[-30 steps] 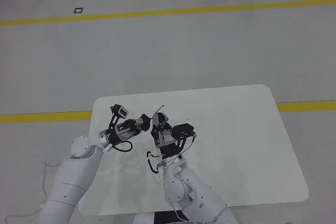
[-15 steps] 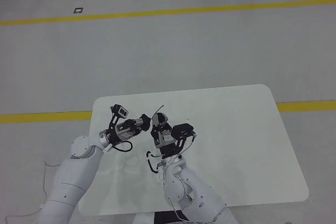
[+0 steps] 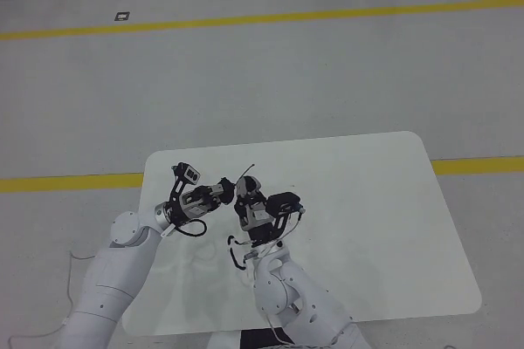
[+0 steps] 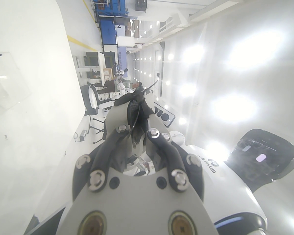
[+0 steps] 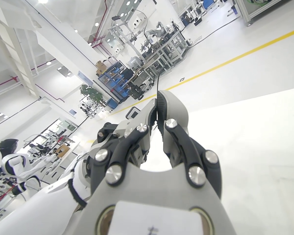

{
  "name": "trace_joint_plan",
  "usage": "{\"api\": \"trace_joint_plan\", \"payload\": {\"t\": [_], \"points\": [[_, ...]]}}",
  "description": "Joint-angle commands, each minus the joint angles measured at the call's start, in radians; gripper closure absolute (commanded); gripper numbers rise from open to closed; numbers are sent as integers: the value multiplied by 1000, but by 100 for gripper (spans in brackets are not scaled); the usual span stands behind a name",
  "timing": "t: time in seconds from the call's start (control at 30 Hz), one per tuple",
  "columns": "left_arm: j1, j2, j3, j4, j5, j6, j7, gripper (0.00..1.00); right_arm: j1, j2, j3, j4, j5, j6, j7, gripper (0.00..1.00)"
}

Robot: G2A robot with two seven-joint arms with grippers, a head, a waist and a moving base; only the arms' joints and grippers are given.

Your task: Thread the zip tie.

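Black thin plastic zip tie (image 5: 158, 84): judged light, springy, slick, whippy at the tail. Held above the left part of the white tabletop (image 3: 375, 227); left claw (image 4: 137, 99) and right claw (image 5: 158, 103) both clamped on it. Probably best gripped close behind the tip.

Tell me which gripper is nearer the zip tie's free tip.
Right. The zip tie sticks out just past the shut right gripper; the left gripper holds it farther back from that tip.

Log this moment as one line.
left jaws: shut on zip tie | right jaws: shut on zip tie | both close together above table | threaded: cannot tell
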Motion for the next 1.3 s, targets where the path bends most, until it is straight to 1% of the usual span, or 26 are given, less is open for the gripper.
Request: {"api": "trace_joint_plan", "payload": {"t": [0.0, 0.13, 0.17, 0.2, 0.23, 0.3, 0.33, 0.37, 0.43, 0.6, 0.77, 0.93, 1.07, 1.1, 1.17, 1.27], "points": [[0, 0, 0, 0, 0, 0, 0, 100, -2, 1, 2, -3, -4, 1, -2, 100], [0, 0, 0, 0, 0, 0, 0, 100, -6, 2, 5, -9, -10, 2, -3, 100], [0, 0, 0, 0, 0, 0, 0, 100, -7, 2, 6, -10, -11, 2, -3, 97], [0, 0, 0, 0, 0, 0, 0, 100, -8, 3, 6, -11, -11, 2, -3, 89], [0, 0, 0, 0, 0, 0, 0, 100, -8, 3, 6, -11, -12, 2, -2, 83], [0, 0, 0, 0, 0, 0, 0, 100, -8, 3, 6, -12, -13, 2, -2, 57], [0, 0, 0, 0, 0, 0, 0, 100, -9, 4, 6, -12, -13, 1, -2, 51], [0, 0, 0, 0, 0, 0, 0, 100, -9, 4, 6, -13, -13, 1, -2, 40], [0, 0, 0, 0, 0, 0, 0, 100, -10, 4, 6, -14, -16, 2, -3, 0], [0, 0, 0, 0, 0, 0, 0, 100, -17, 8, 10, -22, -35, 6, -14, 0], [0, 0, 0, 0, 0, 0, 0, 100, -34, 15, 22, -30, -82, 3, -26, 0], [0, 0, 0, 0, 0, 0, 0, 100, -53, 22, 45, -41, -90, -8, -26, 0], [0, 0, 0, 0, 0, 0, 0, 100, -53, 22, 45, -41, -90, -8, -26, 0], [2, -1, 1, -2, -4, 5, 14, 100, -53, 22, 45, -41, -90, -8, -26, 0], [4, -1, 4, -7, -41, 44, 14, 100, -53, 22, 45, -41, -90, -8, -26, 0], [-1, 0, -4, 13, -136, 128, -47, 100, -53, 22, 45, -41, -90, -8, -26, 0]]}}
